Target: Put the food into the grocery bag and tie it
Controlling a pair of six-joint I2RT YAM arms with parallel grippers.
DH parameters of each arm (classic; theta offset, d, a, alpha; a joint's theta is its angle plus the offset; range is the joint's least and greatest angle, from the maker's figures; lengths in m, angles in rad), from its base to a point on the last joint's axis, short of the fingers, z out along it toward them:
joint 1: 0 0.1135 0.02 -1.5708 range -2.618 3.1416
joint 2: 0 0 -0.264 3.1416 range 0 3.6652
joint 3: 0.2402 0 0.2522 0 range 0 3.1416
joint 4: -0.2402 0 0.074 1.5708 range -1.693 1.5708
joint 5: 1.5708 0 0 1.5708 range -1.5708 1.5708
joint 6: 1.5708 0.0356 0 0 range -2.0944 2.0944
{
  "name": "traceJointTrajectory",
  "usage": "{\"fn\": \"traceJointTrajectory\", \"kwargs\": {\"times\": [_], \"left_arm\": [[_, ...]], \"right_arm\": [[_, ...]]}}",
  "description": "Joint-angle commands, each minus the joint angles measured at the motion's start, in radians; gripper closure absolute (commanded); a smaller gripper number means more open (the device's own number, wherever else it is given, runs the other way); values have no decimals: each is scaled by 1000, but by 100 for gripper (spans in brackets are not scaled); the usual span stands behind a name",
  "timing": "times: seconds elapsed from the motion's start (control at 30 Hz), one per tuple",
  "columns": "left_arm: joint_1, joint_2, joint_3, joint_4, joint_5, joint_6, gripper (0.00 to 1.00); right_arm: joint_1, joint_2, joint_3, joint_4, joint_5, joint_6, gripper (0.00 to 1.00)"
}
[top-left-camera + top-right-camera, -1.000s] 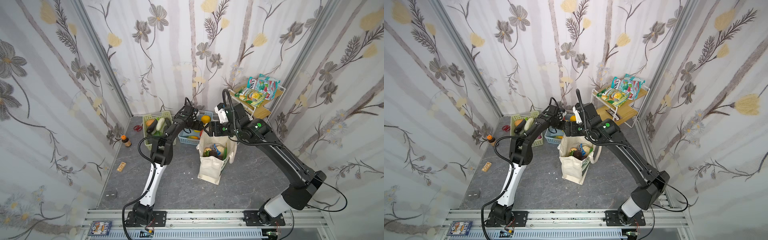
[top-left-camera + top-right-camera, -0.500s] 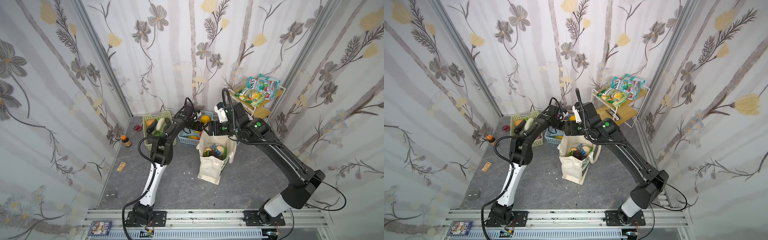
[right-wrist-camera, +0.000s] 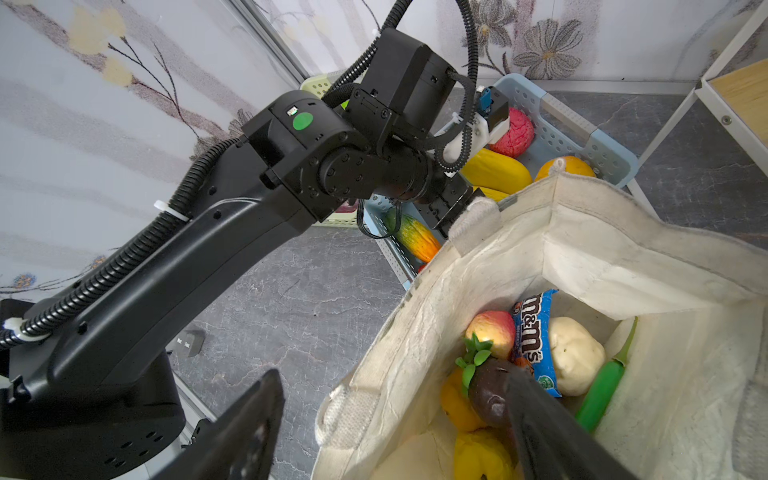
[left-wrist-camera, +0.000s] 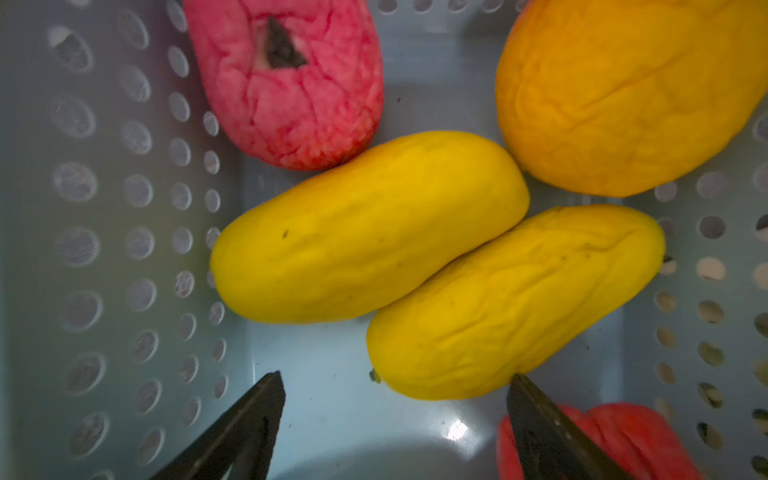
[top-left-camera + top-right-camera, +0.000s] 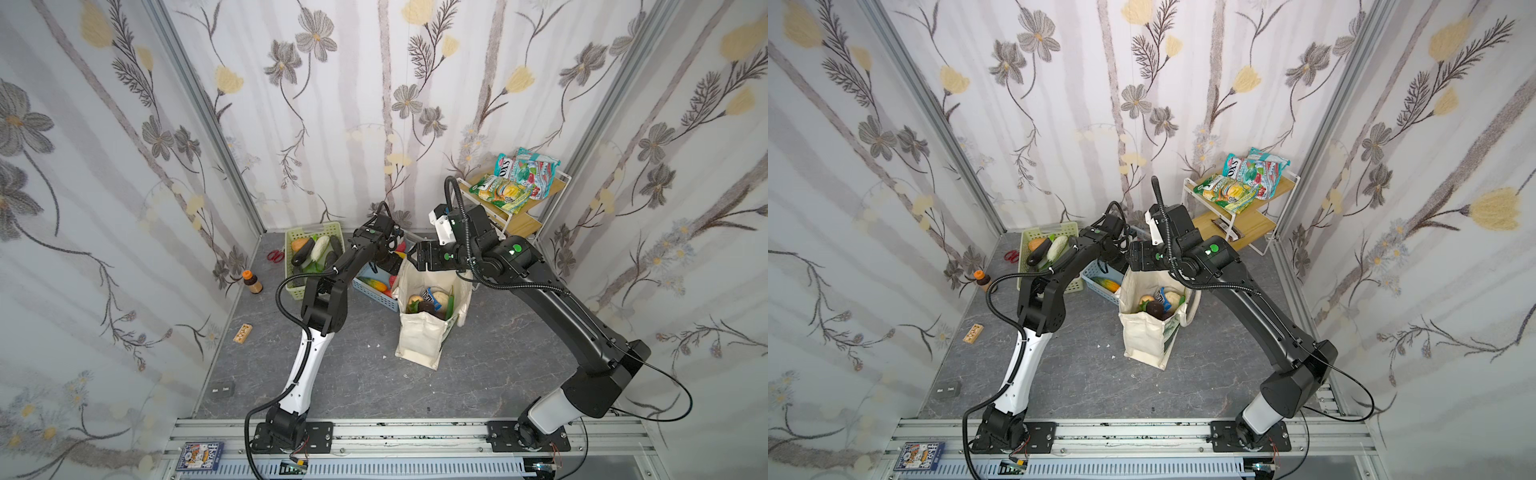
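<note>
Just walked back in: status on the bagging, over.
Left pincer open over a yellow fruit in blue basket. Right pincer open, astride bag rim. Bag upright, part full, untied. Nothing blocking.

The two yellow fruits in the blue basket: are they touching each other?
Touching. The left wrist view shows one yellow fruit pressed against the other yellow fruit, no gap between.

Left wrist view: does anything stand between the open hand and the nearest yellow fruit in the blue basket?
Nothing visible does. The left hand is open just before the nearest yellow fruit, over bare floor of the blue basket; a second yellow fruit lies against it.
</note>
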State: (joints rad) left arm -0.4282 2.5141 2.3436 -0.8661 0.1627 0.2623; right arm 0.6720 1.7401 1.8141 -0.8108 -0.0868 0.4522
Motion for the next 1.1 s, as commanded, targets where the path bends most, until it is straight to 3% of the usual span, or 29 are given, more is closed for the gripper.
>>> {"fn": "traceJointTrajectory", "kwargs": {"times": [0.0,0.13,0.23,0.3,0.4,0.63,0.77,1.0,1.07], "left_arm": [[12,-7,-2,-18,53,17,13],[14,23,28,-2,42,-37,13],[31,23,55,19,15,-191,12],[46,-5,61,30,56,-305,12],[48,-78,10,80,128,-374,12],[34,-169,-97,47,267,-440,12],[11,-176,-161,70,189,-442,12],[-11,-83,-79,25,153,-353,12],[-14,-66,-86,52,98,-345,12]], "right_arm": [[0,4,16,11,4,3,16],[0,5,22,9,8,4,16],[0,4,24,8,12,6,16],[0,4,24,6,13,8,16],[0,7,25,7,16,8,16],[1,7,30,6,16,2,16],[1,7,31,3,11,-3,16],[3,38,83,-31,5,-4,16],[4,38,83,-34,9,-4,16]]}}
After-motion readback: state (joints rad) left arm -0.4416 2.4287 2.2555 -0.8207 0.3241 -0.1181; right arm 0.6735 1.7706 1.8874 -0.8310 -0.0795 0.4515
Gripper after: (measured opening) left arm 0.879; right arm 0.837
